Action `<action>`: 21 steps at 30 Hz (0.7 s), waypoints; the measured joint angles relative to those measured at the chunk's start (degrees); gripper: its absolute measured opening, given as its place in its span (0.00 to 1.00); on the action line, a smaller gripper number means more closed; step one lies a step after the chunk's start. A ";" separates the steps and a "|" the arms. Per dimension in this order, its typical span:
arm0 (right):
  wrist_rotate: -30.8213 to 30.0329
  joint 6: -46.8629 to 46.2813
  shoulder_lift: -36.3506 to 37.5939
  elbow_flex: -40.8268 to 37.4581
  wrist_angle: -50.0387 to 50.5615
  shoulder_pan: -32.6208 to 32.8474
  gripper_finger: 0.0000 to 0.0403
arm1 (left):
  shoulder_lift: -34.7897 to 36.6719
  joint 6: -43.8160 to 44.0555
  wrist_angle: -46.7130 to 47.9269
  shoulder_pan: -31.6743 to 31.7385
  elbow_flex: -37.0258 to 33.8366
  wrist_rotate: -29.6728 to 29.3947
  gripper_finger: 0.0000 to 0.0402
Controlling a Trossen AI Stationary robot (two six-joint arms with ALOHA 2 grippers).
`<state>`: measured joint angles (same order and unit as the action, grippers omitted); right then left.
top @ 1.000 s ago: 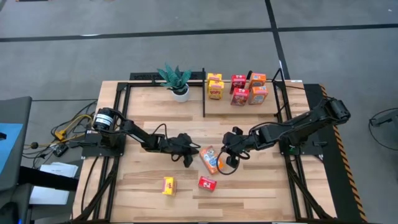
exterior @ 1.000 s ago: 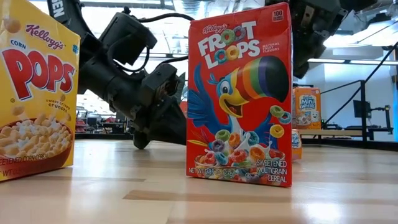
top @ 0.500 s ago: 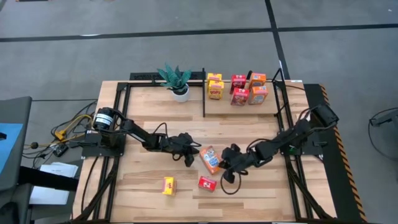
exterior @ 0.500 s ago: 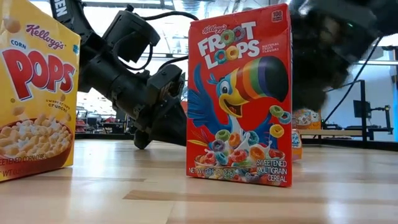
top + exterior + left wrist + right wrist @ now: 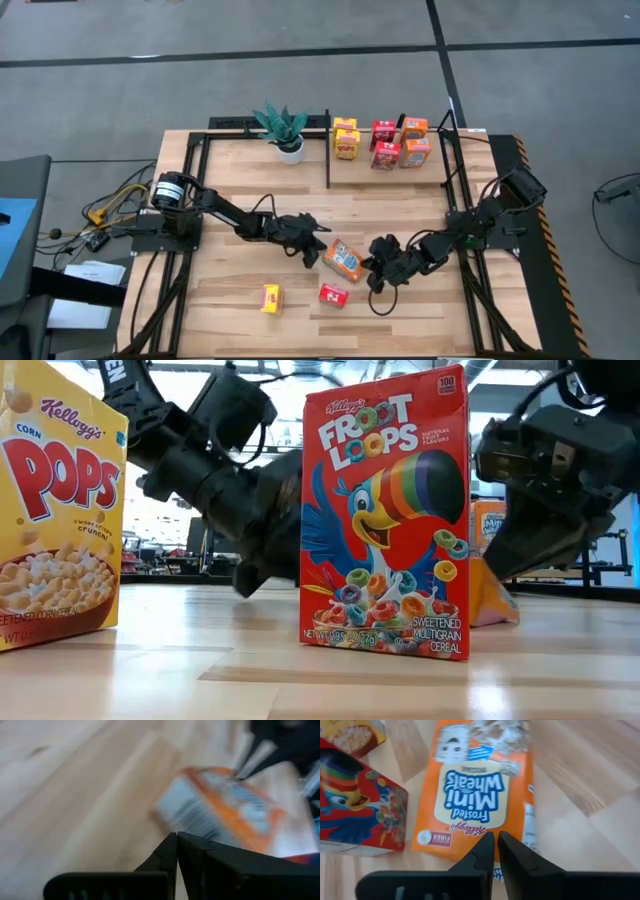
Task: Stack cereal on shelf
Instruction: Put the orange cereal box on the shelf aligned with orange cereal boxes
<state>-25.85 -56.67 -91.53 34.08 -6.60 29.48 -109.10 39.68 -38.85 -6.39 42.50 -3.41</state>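
My right gripper (image 5: 372, 268) sat clenched just right of the flat orange box (image 5: 345, 261) — my left gripper (image 5: 318, 250), also clenched, just left of it.

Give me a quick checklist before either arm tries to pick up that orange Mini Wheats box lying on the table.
1. Frosted Mini-Wheats box lying flat, within reach: ok.
2. Right gripper at the box edge, jaws nearly closed, nothing held: not ok for grasping.
3. Left gripper jaws shut beside the box: not ok.
4. Froot Loops box upright nearby: ok.
5. Corn Pops box upright: ok.
6. Free slot on the shelf: cannot tell.
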 joint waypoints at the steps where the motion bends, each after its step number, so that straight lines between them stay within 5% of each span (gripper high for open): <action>1: -0.16 -0.67 0.04 -0.45 -0.06 0.03 0.13 | 0.04 -0.04 -0.17 -0.05 0.49 0.23 0.00; 21: 3.05 -2.43 2.32 -1.68 0.17 -2.13 0.13 | 0.29 -3.10 4.87 1.63 11.72 5.48 0.00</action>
<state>-22.80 -59.10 -89.20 32.40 -6.43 27.35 -108.81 36.58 -33.98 -4.76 54.22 2.07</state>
